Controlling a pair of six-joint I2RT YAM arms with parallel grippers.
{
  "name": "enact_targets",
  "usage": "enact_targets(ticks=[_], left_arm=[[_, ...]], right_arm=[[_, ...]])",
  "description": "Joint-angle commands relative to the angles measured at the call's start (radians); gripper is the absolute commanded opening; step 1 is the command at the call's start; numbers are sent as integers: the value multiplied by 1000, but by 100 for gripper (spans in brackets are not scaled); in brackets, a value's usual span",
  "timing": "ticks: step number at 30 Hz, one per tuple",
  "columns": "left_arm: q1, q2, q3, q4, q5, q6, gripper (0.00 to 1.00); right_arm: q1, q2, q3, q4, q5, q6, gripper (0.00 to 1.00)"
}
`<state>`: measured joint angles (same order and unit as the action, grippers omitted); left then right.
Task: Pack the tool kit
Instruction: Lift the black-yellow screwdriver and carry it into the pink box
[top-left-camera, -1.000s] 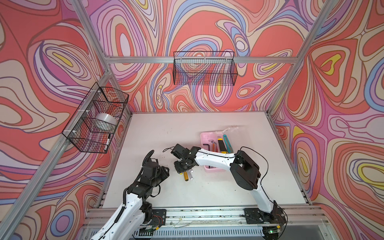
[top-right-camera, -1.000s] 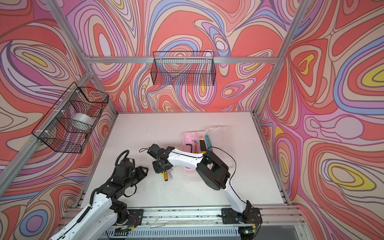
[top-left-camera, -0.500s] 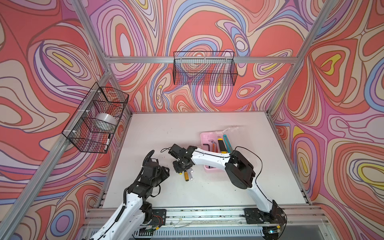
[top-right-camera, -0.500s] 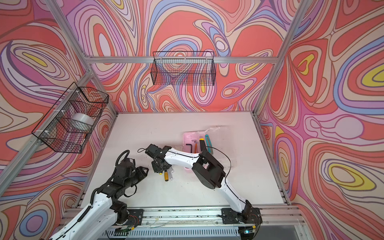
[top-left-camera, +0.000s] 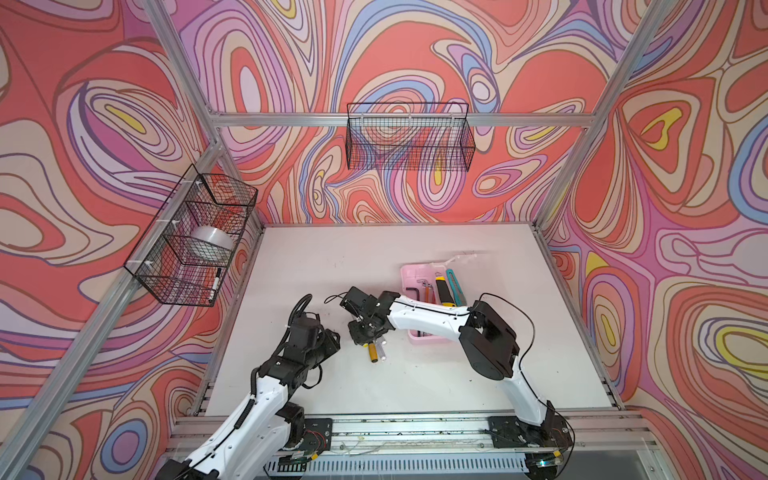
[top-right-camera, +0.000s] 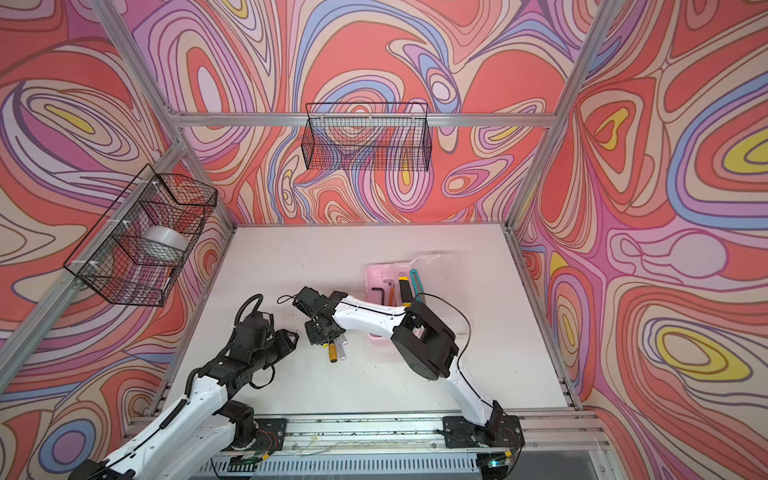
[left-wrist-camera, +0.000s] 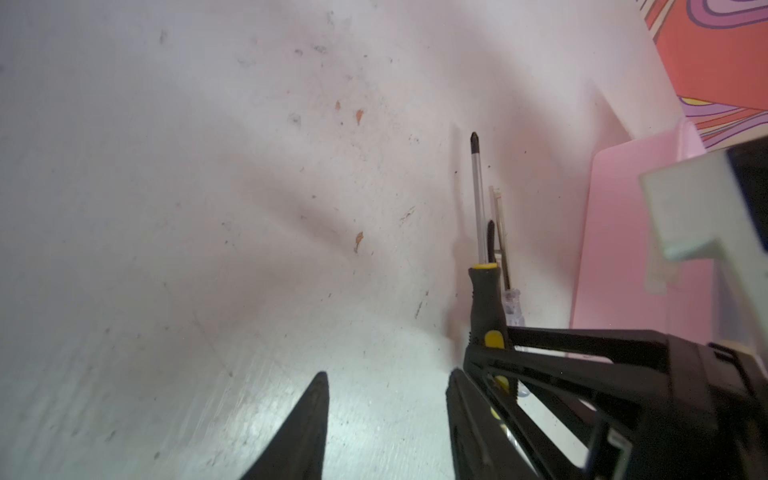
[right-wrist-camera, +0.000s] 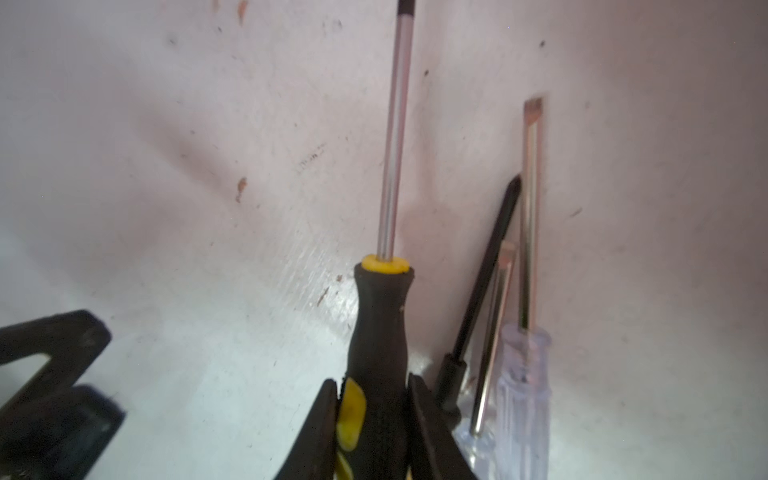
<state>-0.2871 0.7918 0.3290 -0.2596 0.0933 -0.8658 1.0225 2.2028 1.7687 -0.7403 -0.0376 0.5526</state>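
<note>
Left of the case (top-left-camera: 406, 272), by its near end, the right hand (right-wrist-camera: 374, 390) pinches the black-and-yellow handle of a screwdriver (right-wrist-camera: 380, 324), with a finger (right-wrist-camera: 316, 436) pressed on each side. The shaft runs out over the white table (top-left-camera: 415, 386), away from the hand; whether the tool is lifted or resting I cannot tell. Just beside it, on the case side, lie a clear-handled screwdriver (right-wrist-camera: 523, 374) and a thin black tool (right-wrist-camera: 486, 266), their shafts touching. Farther from the case, the left hand (left-wrist-camera: 386, 374) hangs above the table, spread and holding nothing. Inside the open case lie hex keys (top-left-camera: 417, 291) and a yellow-black knife (top-left-camera: 441, 291), with a teal knife (top-left-camera: 455, 284) at its right edge. The right arm crosses over the case's near end, and the clear lid (top-left-camera: 461, 259) lies open past the right side
</note>
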Motion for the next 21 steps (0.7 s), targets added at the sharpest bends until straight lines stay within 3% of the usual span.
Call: enact_targets(ticks=[1, 8, 14, 21], left_arm=[[7, 12, 52, 7, -27, 33, 47], [7, 71, 83, 54, 4, 54, 47], [6, 182, 108, 132, 49, 62, 47], [6, 255, 128, 167, 70, 74, 46]], right_arm=[[-1, -112, -7, 7, 42, -19, 1], [-93, -326, -68, -129, 238, -82, 0], [-323, -576, -249, -222, 404, -132, 0], [-502, -699, -440, -216, 439, -174, 0]])
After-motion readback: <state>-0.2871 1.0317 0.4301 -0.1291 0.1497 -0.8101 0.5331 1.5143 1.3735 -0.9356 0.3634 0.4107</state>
